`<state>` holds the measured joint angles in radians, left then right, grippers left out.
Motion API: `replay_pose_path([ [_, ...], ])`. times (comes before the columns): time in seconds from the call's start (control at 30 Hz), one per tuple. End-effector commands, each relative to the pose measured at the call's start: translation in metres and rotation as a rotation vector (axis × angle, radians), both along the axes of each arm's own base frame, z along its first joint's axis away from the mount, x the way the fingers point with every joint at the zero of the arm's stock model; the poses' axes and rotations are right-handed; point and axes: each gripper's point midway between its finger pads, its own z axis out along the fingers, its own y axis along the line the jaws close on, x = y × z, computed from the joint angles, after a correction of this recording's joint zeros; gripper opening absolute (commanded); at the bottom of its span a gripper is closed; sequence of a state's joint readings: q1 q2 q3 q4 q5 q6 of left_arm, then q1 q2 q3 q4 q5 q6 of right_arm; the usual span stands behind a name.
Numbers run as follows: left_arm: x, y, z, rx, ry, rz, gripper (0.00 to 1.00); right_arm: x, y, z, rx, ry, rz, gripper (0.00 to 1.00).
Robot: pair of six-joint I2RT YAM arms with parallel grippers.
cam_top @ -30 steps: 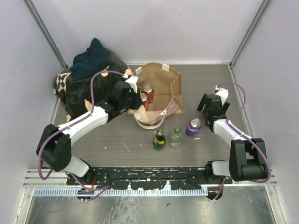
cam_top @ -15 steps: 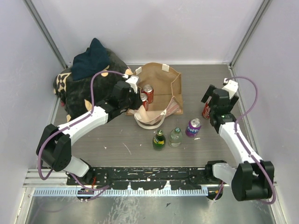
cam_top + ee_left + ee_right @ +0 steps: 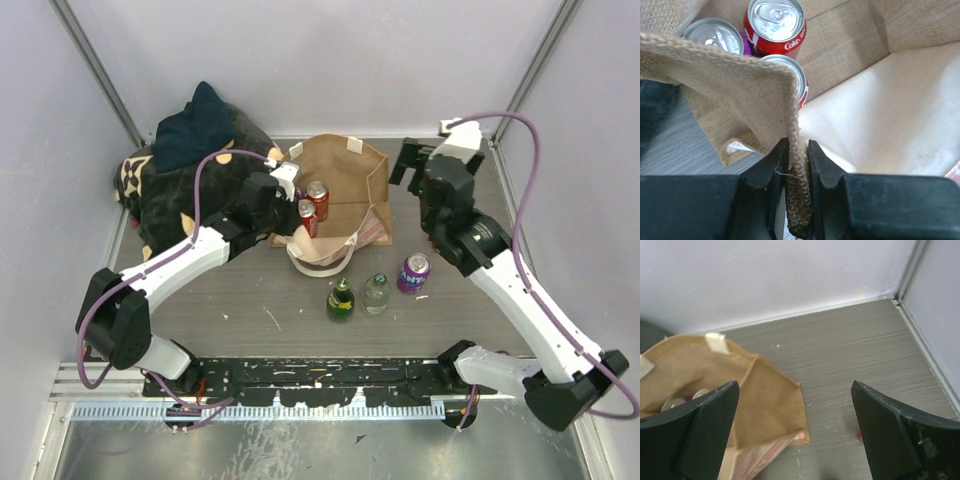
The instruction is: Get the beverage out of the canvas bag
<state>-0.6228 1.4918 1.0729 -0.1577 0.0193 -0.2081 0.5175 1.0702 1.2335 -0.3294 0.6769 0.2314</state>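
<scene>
Toward the back of the surface (image 3: 250, 290) stands the canvas bag (image 3: 345, 175), its mouth open to the overhead camera and its cream handles draped forward. My left tool (image 3: 797, 150) is clenched on the bag's rim at its left side. The wrist view shows the woven edge pinched between both fingers (image 3: 771, 170), with the fabric folded over just above them. Inside the bag, right behind that grip, I count three cans standing upright and close together. A red Coke can (image 3: 774, 22) is farthest from my fingers, a can with purple on its side (image 3: 715, 34) sits to its left, and a third can (image 3: 794, 75) is half hidden under the folded rim.

My right tool (image 3: 795, 385) is released, jaws spread wide with nothing between them. It is raised over the surface on the bag's right side, near the back wall, and looks down on the bag's right corner.

In front of the bag, already outside it, stand a dark green bottle (image 3: 341, 300), a clear bottle (image 3: 375, 294) and a purple can (image 3: 414, 271). A black bag with a tan pattern (image 3: 175, 200) is slumped at the left, touching the canvas bag, with a dark blue cloth (image 3: 195, 125) on top of it
</scene>
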Motion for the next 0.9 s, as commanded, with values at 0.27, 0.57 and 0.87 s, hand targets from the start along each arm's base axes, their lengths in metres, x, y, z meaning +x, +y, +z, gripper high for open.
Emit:
replay_pose_path([
  [0.27, -0.007, 0.025, -0.004, 0.096, -0.015, 0.025, 0.19, 0.006, 0.154, 0.028, -0.199, 0.035, 0.253, 1.00],
  [0.57, 0.005, 0.016, -0.001, 0.076, -0.023, 0.037, 0.19, 0.021, 0.216, 0.005, -0.197, 0.029, 0.392, 1.00],
  [0.87, 0.017, 0.000, -0.004, 0.045, 0.001, 0.030, 0.15, 0.046, 0.219, -0.048, -0.210, 0.130, 0.366, 0.98],
])
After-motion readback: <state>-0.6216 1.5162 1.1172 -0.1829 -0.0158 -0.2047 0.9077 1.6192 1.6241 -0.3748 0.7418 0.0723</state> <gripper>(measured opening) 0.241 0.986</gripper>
